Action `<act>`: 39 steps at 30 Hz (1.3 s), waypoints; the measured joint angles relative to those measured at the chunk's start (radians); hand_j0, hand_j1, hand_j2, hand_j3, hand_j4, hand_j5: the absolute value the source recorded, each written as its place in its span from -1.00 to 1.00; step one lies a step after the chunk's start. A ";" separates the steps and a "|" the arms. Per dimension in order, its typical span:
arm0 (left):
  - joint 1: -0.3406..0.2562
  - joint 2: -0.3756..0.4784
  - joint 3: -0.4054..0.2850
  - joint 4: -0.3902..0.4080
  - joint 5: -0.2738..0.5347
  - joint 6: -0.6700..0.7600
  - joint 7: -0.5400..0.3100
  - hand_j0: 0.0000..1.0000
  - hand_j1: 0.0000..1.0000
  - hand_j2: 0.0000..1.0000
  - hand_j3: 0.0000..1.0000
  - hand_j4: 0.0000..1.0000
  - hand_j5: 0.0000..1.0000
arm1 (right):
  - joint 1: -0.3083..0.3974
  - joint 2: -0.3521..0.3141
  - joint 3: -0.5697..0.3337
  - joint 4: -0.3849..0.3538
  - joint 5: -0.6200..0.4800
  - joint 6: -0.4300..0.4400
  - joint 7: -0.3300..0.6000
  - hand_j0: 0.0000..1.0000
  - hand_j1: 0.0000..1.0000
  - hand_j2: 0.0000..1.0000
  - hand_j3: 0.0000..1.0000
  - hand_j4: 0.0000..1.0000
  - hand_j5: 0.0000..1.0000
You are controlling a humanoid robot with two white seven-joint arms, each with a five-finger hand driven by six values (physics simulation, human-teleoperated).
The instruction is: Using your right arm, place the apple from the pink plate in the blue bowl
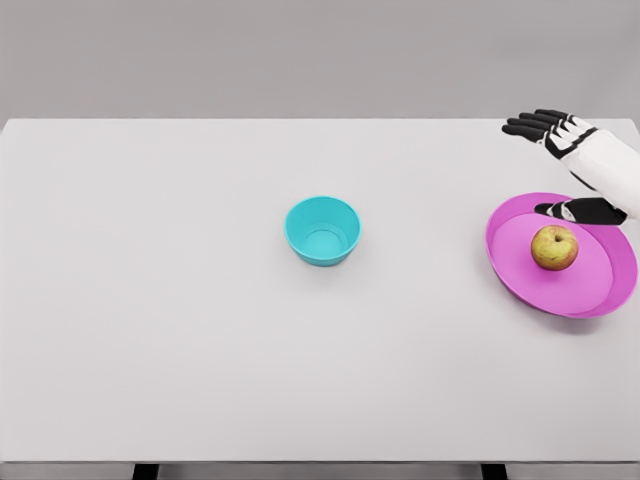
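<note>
A yellow-red apple (554,247) rests on the pink plate (520,270) at the right side of the white table. The blue bowl (322,230) stands near the table's middle and holds nothing. My right hand (545,160) hovers just behind and above the plate, fingers (530,126) spread toward the left and the thumb (560,209) over the plate's far rim. It is open and apart from the apple. The left arm does not show.
The white table (150,300) fills the view, its front edge at the bottom and its back edge against a grey wall. The plate reaches close to the table's right edge.
</note>
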 measured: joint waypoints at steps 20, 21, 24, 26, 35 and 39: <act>0.000 0.000 0.000 0.000 0.000 0.000 0.000 1.00 1.00 1.00 1.00 1.00 1.00 | 0.003 -0.106 -0.119 -0.030 -0.011 -0.002 0.501 1.00 1.00 1.00 1.00 1.00 1.00; 0.000 0.000 0.000 0.000 0.000 0.000 0.000 1.00 1.00 1.00 1.00 1.00 1.00 | 0.008 -0.106 -0.118 -0.027 -0.010 -0.002 0.510 1.00 1.00 1.00 1.00 1.00 1.00; 0.000 0.000 0.000 0.000 0.000 0.000 0.000 1.00 1.00 1.00 1.00 1.00 1.00 | 0.015 -0.101 -0.112 -0.010 -0.007 -0.002 0.524 1.00 1.00 1.00 1.00 1.00 1.00; 0.000 0.000 0.000 0.000 0.000 0.000 0.000 1.00 1.00 1.00 1.00 1.00 1.00 | 0.014 -0.096 -0.106 0.009 -0.005 -0.002 0.541 1.00 1.00 1.00 1.00 1.00 1.00; 0.000 0.000 0.000 0.000 0.000 0.000 0.000 1.00 1.00 1.00 1.00 1.00 1.00 | -0.003 -0.062 -0.063 0.094 0.001 -0.002 0.577 1.00 1.00 1.00 1.00 1.00 1.00; 0.000 0.000 0.000 0.000 0.000 0.000 0.000 1.00 1.00 1.00 1.00 1.00 1.00 | -0.133 -0.045 -0.012 0.137 0.005 -0.001 0.600 1.00 1.00 1.00 1.00 1.00 1.00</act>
